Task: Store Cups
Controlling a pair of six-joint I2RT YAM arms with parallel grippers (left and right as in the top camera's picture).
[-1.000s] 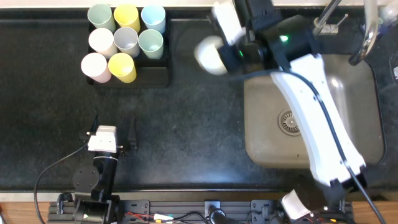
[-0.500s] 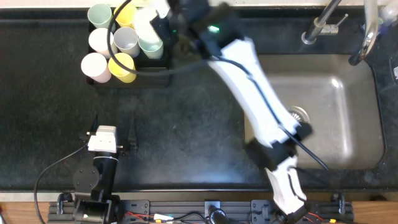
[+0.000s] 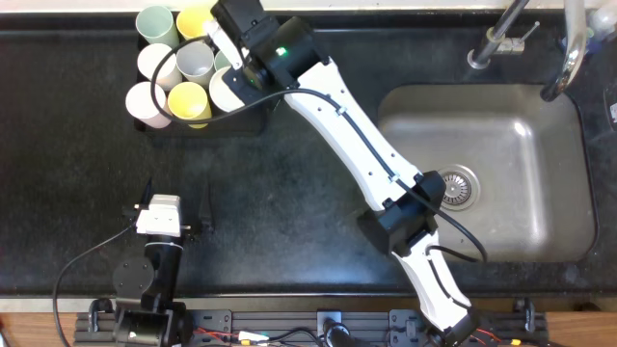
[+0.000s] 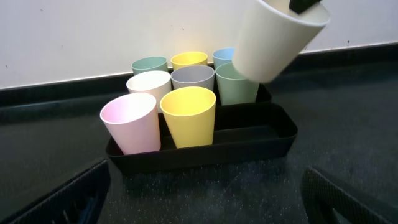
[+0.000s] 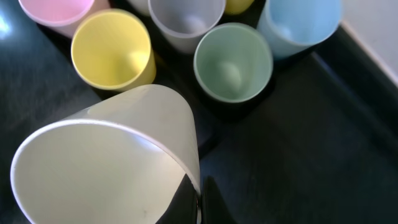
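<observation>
the right arm has swung from the sink (image 3: 521,193) across the desk (image 3: 289,193) to the tray (image 3: 253,126), taking the cream cup (image 3: 227,89) with it. the cup now hangs tilted over the tray's front right corner, base down toward the tray and mouth up toward the wrist. the right gripper (image 5: 198,202) is closed on the cup's rim, with one dark finger inside the mouth. in the left wrist view the cup (image 4: 273,40) sits higher than the rims of the stored cups and in front of the green cup (image 4: 236,84); i cannot tell whether the two touch.

below it, the front right compartment (image 4: 261,127) is the open one, bounded by the tray's front and right walls, the green cup behind and the yellow cup (image 4: 188,115) beside it. the pink cup (image 4: 130,121) fills the front left corner. the white cup (image 4: 149,84) and grey cup (image 4: 193,78) stand in the middle row, and a sage cup (image 4: 149,65), a second yellow cup (image 4: 189,60) and a blue cup (image 4: 224,55) stand along the back, close to the wall.

the right arm's white link slants from the tray down past the sink's left rim. a wide stretch of black desk lies between the tray's front wall and the left gripper (image 3: 176,200), which rests low near its base with its fingers spread wide and nothing between them.
</observation>
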